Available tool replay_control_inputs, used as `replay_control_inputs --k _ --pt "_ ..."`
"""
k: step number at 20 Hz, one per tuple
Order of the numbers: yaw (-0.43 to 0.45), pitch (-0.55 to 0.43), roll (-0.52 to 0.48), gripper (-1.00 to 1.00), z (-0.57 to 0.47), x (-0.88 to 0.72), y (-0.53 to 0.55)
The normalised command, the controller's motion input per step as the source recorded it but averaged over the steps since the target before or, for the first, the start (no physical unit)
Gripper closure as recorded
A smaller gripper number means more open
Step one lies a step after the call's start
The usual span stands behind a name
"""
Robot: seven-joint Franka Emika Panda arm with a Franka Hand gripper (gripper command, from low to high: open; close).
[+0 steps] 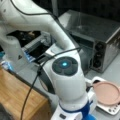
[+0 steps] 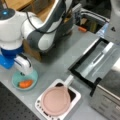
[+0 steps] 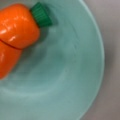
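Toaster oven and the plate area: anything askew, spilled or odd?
Little stands out. The toaster oven door hangs open, nothing spilled around it. The toy carrot lies whole in the teal plate, below the gripper. The pink plate sits off-centre on its tray.

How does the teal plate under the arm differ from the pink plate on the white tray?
The teal plate holds a toy carrot; the pink plate holds nothing. The teal plate rests directly on the grey table, while the pink plate sits on a white tray. The gripper is right above the teal plate; the pink plate lies apart from it. Both are round and shallow.
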Motion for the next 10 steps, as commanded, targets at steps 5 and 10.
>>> replay_control_inputs --k 5,10 --pt "0.084 0.121 -0.156 -1.00 0.11 0.16 0.07" --pt "0.070 0.125 -0.155 -1.00 0.11 0.13 0.11"
